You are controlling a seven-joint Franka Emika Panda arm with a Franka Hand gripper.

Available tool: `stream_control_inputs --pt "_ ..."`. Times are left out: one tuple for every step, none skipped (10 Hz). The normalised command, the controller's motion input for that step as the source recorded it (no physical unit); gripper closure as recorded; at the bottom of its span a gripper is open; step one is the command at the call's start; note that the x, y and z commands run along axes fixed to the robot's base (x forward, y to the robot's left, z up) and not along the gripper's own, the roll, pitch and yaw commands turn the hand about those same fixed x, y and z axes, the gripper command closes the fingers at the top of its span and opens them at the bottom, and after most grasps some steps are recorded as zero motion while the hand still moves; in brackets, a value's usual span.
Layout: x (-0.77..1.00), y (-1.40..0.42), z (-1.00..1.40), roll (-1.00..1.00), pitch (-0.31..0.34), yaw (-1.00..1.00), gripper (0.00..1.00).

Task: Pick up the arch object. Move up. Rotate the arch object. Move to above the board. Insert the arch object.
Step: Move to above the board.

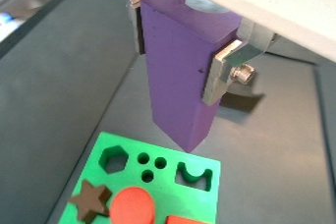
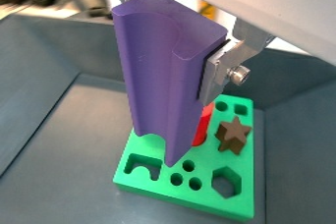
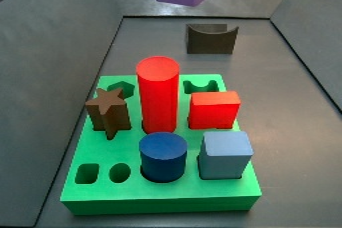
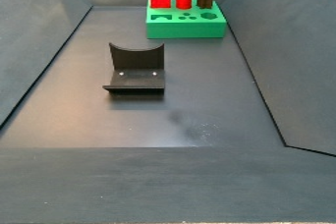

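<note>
Gripper (image 1: 183, 43) high over the board (image 1: 108, 149), fingers (image 1: 225, 69) clamped on the arch object (image 1: 180, 71). Long axis hangs vertical, lower end off to the side of the arch cut-out (image 1: 196, 176). Needs sideways shift, then straight descent.

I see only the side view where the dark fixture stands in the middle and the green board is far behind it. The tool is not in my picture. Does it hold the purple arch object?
Observer: Yes. In both wrist views the tool is shut on the arch object, with one finger on each side.
Operator: Is it in the board?
Observer: No. Its lower end hangs in the air above the board, apart from it.
Operator: Is there a free hole for it?
Observer: In a side view, an arch-shaped hole beside the red cylinder is empty.
</note>
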Motion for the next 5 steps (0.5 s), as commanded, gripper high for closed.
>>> stream_control_inputs --pt "0.09 -0.05 0.02 0.12 0.218 1.0 1.0" --pt "0.09 -0.05 0.02 0.13 0.245 1.0 1.0" --pt "0.1 -0.04 0.02 0.17 0.289 1.0 1.0" --pt "0.09 -0.04 0.02 0.19 0.311 1.0 1.0" --pt "0.09 -0.04 0.02 0.17 0.225 0.57 1.0"
